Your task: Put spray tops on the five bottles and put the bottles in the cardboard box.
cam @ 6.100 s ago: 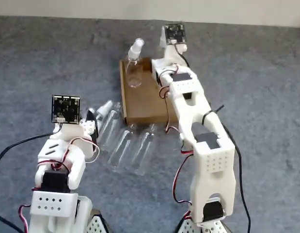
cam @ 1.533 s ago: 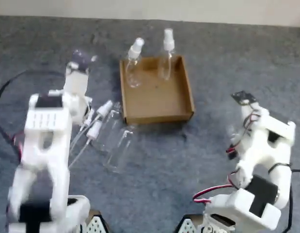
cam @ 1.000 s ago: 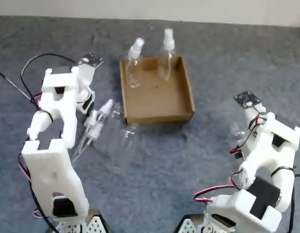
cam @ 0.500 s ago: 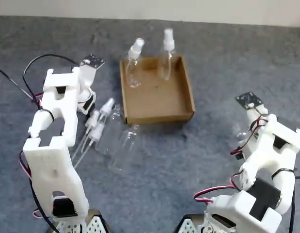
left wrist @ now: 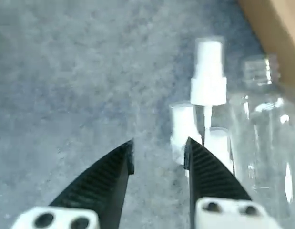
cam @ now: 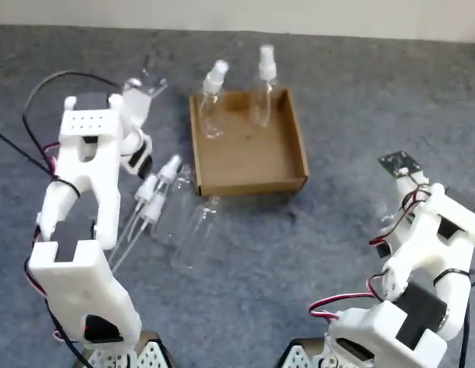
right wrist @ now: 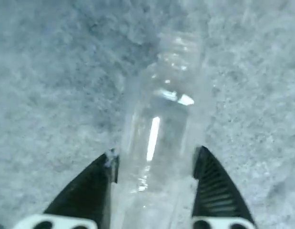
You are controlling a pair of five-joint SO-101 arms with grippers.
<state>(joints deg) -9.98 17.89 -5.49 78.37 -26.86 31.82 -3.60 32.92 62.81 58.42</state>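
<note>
Two clear bottles with white spray tops (cam: pixel 212 106) (cam: pixel 262 90) stand at the far end of the cardboard box (cam: pixel 287 180). Two bare clear bottles (cam: pixel 195 234) (cam: pixel 174 201) lie on the carpet in front of the box's left corner. Beside them lie three loose white spray tops (cam: pixel 168 169) (left wrist: pixel 208 83) (left wrist: pixel 183 126). My left gripper (cam: pixel 139 165) (left wrist: pixel 159 143) stands open just short of the spray tops, nothing between its fingers. At the right side my right gripper (cam: pixel 383 222) (right wrist: pixel 157 152) is opening around a fifth bare clear bottle (right wrist: pixel 161 114), neck pointing away from the wrist.
Grey carpet covers the whole table. The near half of the box floor (cam: pixel 249 165) is bare. A black cable (cam: pixel 37 100) loops out to the left of the left arm. Open carpet lies between the box and the right arm.
The left arm has shifted a little to the left and farther back, staying over the spray tops. The right arm has moved far out toward the near right with its bottle.
</note>
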